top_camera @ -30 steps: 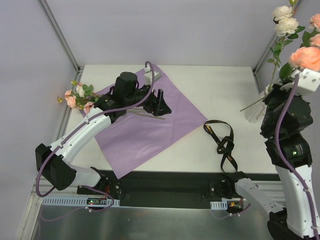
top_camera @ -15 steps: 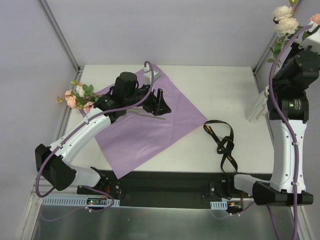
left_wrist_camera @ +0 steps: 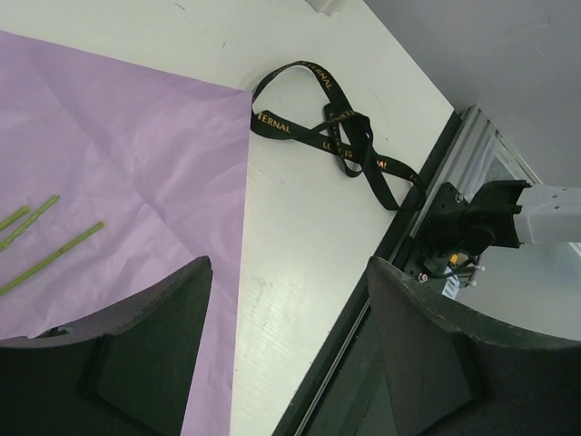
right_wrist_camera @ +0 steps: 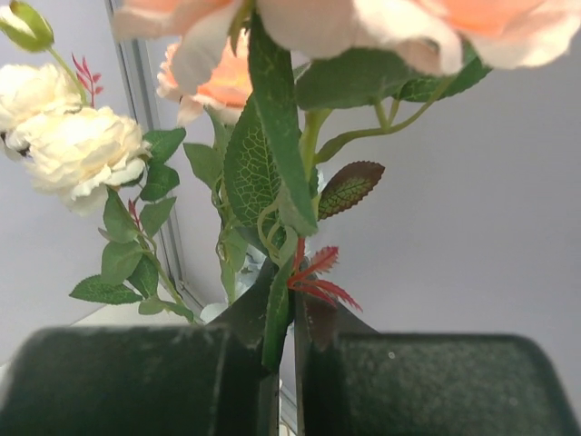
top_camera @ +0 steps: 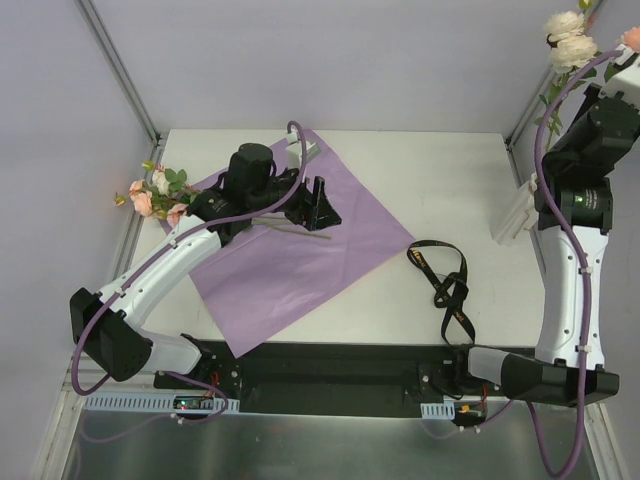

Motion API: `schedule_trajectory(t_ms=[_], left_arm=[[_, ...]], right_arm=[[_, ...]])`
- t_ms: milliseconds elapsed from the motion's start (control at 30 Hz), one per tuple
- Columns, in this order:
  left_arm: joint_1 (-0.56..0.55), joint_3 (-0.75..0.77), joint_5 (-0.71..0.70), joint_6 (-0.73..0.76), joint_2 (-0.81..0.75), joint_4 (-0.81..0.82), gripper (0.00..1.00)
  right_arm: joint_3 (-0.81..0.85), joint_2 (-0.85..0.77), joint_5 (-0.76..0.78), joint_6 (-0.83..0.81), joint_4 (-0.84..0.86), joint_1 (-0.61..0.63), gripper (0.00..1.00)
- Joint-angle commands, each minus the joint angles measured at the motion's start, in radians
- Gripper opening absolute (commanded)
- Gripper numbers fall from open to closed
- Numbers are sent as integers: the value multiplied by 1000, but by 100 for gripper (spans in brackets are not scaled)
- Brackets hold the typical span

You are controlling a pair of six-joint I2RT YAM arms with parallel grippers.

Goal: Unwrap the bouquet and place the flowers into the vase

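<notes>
Your right gripper (right_wrist_camera: 283,320) is clenched on the green stalks of the flowers (right_wrist_camera: 272,173), its two fingers pressed close with the stalks pinched between them. In its wrist view, peach-pink roses sit at 12 o'clock above the fingers, cream-white blooms are at 10 o'clock, and broad green leaves run straight down to the grip. From overhead, you have the peach-pink roses raised at 2 o'clock, past the far right corner of the table (top_camera: 430,170), while the cream blooms against the top edge of the view are not in your grip.

The vase (top_camera: 512,218) is at 3 o'clock by the table's right edge, partly hidden behind the right arm. The stalk of the cream blooms reaches into it.

Your left gripper (top_camera: 316,203) is released and empty, over the purple paper sheet (top_camera: 300,260) at about 10 o'clock from the table's middle. Its wrist view shows both fingers spread wide with nothing between them.

The sheet lies spread flat as a diamond across the table's left half. A few thin green stems (left_wrist_camera: 50,256) lie on it, at 9 o'clock in the left wrist view. A second bunch (top_camera: 155,192) of roses and leaves hangs over the table's left edge at 9 o'clock, beside the left arm.

The black ribbon (top_camera: 445,282) lies in loose loops on the bare table at 4 o'clock, just beside the sheet's right corner.
</notes>
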Motion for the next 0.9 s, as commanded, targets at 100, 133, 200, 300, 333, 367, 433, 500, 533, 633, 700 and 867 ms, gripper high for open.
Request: schedule_trajectory(t_ms=[100,133,200,300,333,367,433,500,533,633,700,867], left_arm=[[23,16,22,-4,-10,10,68],[25,16,26,-6,-8,11,68],[27,16,25,-7,-10,10,68],[27,14,17,-3,-8,10,68],[27,13,16,0,-7,10,68],[27,13,16,0,-7,10,68],[27,13,17,0,-8,10,68],[27,13,11,3,-7,10,68],[28,11,8,3,-7,10,68],[28,11,19,-6,1,10,69],[30,14,23,-7,4,10,68],[34,13,16,-10,12,10,68]], right_arm=[[-61,6,-20,28,73,-22,1],[-69,6,-21,34,73,-22,1],[-96,11,-20,41,77,-27,9],[-132,17,-20,63,79,-34,32],[-141,15,-18,76,71,-34,37],[-153,6,-20,87,65,-34,43],[-188,-8,-24,107,54,-36,52],[-212,-32,-24,127,48,-36,62],[-224,-46,-17,138,25,-36,64],[-233,-68,-14,178,-39,-36,83],[-222,-72,-4,224,-90,-36,94],[-225,-117,-40,354,-277,-34,97]])
